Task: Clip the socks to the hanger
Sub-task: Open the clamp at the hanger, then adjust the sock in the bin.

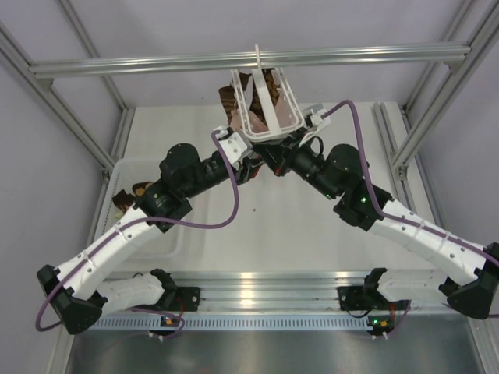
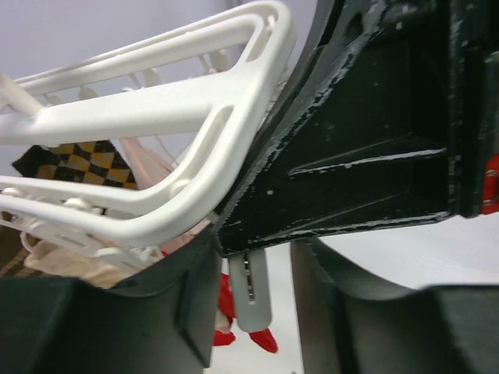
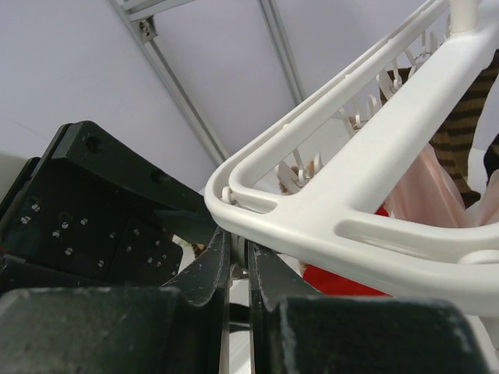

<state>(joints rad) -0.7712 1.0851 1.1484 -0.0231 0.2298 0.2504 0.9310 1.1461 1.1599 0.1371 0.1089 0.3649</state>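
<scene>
While my two arms meet under the near corner of the hanger [image 1: 269, 127], right gripper [image 3: 238, 263]: fingers pressed narrow on a small white clip [image 2: 250, 292] hanging from that corner.
Left gripper [image 2: 257, 331]: partly spread and holding nothing. The clip's free end dangles in the gap between my fingers, touching neither as far as I can tell.
Socks on the hanger: one checked sock [image 2: 82, 160] hangs behind the frame, to the left of my left gripper, beside a pink sock [image 2: 152, 167]. A red sock [image 2: 263, 340] shows below.
Sock to fetch: brown-and-tan fabric [image 1: 125, 201] lies in the white tray [image 1: 125, 165] beside my left forearm. It is well apart from the clip, back toward my base and to my left.
Long axis: bunched, cannot tell.
Nearer arm: left, and it is the free one. I judge it fetches while the right minds the clip.
</scene>
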